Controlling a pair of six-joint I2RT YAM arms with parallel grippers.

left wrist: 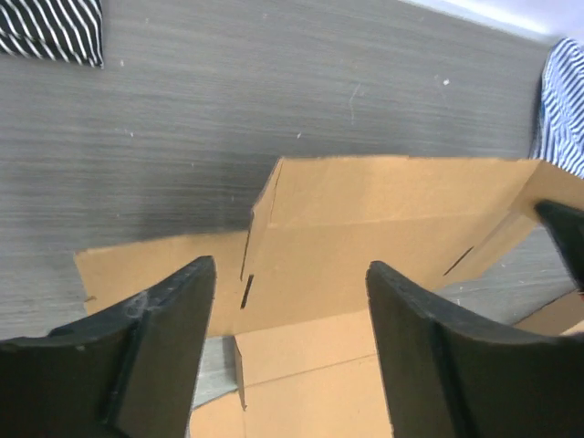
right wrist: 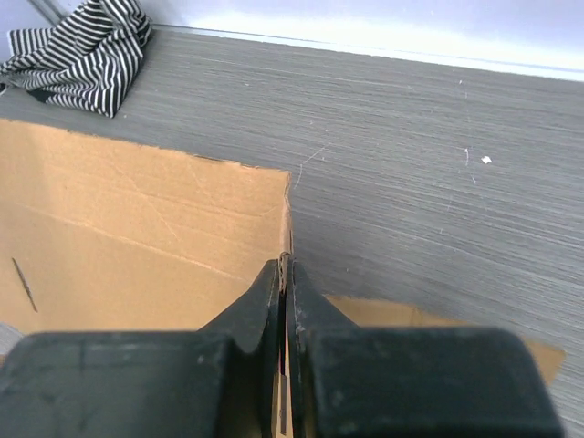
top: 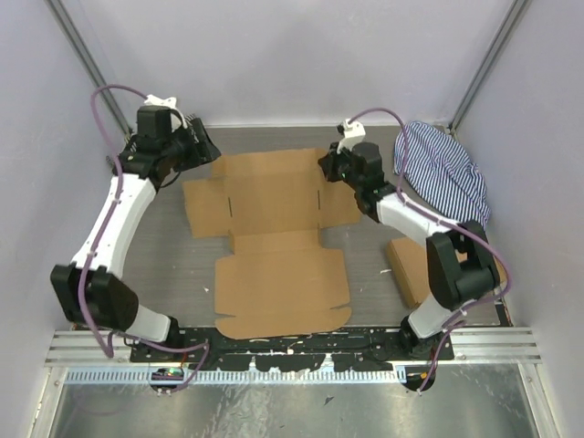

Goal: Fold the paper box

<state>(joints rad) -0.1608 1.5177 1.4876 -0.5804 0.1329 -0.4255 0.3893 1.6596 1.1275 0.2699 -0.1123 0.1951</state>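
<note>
1. A robot lab test cell: plain pale wall panels close in three sides, with bare aluminium struts running up the far corners.
2. The grey wood-grain worktop carries a slotted aluminium rail along its near edge.
3. Two white-and-black robot arms, the left arm and the right arm, are bolted at that rail, with purple cables looping off them.

paper box spread out, left end effector far-left, right end effector far-right
</note>
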